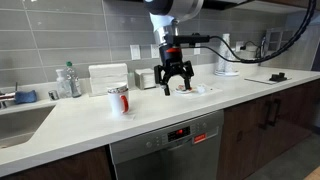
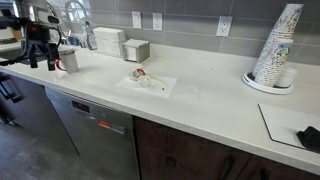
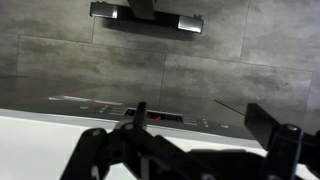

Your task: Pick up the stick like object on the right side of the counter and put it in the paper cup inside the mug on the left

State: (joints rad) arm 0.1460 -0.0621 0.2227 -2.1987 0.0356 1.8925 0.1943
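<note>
The white mug (image 1: 118, 101) stands on the pale counter (image 1: 215, 105). It also shows in an exterior view as the mug (image 2: 68, 61). My gripper (image 1: 176, 88) hangs above the counter with its fingers spread and nothing between them. It is close to the mug in an exterior view (image 2: 41, 60). A small reddish, stick-like thing (image 2: 141, 73) lies on a white napkin (image 2: 155, 88). In the wrist view the gripper (image 3: 203, 112) is open, and a thin dark line (image 3: 230, 106) runs to one finger; I cannot tell what it is.
A white box (image 1: 108, 76), a small steel container (image 1: 145, 77) and a clear bottle (image 1: 68, 80) stand along the tiled wall. A sink (image 1: 20, 120) lies beyond the mug. A stack of paper cups (image 2: 276, 45) and a black object (image 2: 306, 137) are at the counter's far end. The steel dishwasher (image 2: 95, 120) is below.
</note>
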